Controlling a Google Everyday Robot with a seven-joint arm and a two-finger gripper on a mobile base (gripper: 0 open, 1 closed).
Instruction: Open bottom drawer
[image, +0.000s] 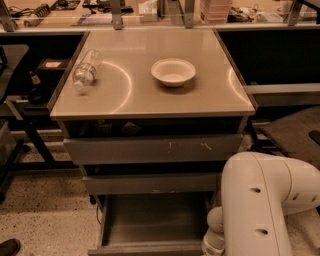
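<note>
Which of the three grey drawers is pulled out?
The bottom drawer: its tray lies exposed; the top drawer and middle drawer show only fronts. The pincer is unseen, beyond the arm.

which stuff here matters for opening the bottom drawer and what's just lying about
Job: bottom drawer, pulled out; robot arm beside it; gripper, out of view past the bottom edge.
Lying about: plastic bottle on its side; white bowl.
</note>
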